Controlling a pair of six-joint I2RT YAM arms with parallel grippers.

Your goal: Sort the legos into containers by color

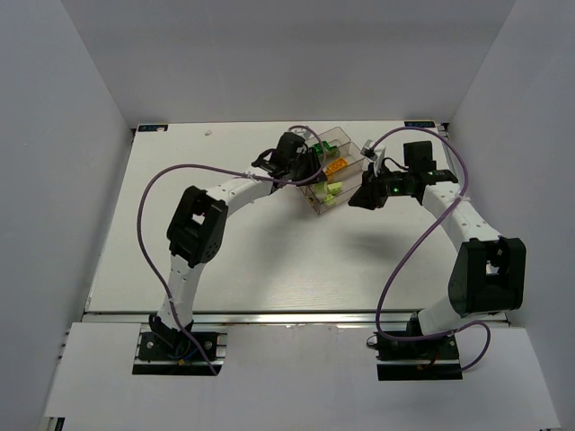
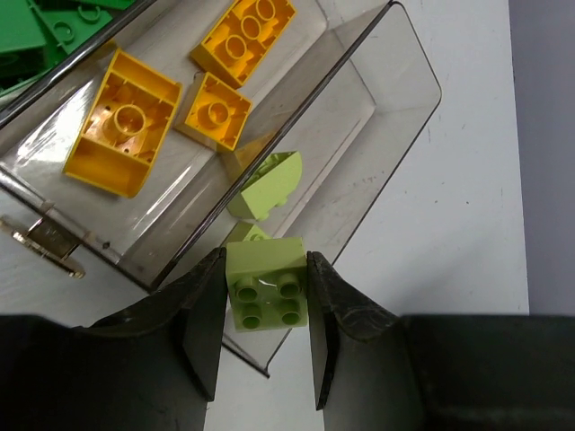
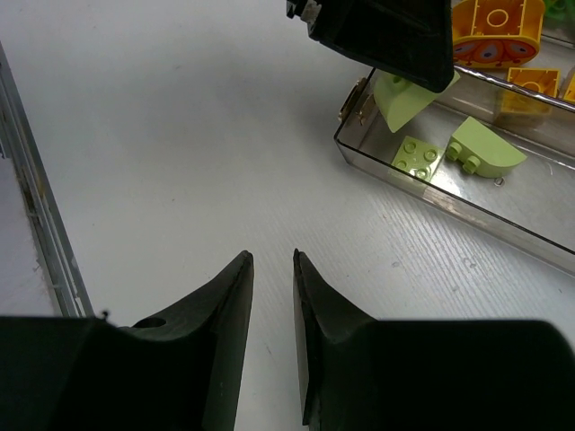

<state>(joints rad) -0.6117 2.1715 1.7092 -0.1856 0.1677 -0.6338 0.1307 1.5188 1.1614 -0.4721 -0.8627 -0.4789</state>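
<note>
Left tool [image 2: 266, 269] is clamped tight on a pale yellow-green brick [image 2: 267, 289], studs facing the wrist camera, right at the end of the tray's [image 1: 346, 139] nearest trough [image 2: 395, 117]. Two more pale bricks [image 3: 416, 158] already lie in that trough. Orange bricks [image 2: 121, 126] sit in the middle one, green bricks [image 2: 27, 36] in the one beyond. Over to the right tool [image 3: 271, 265]: it hangs above the bare counter [image 3: 180, 135] just right of the tray, fingers drawn close with a slim gap, gripping nothing.
</note>
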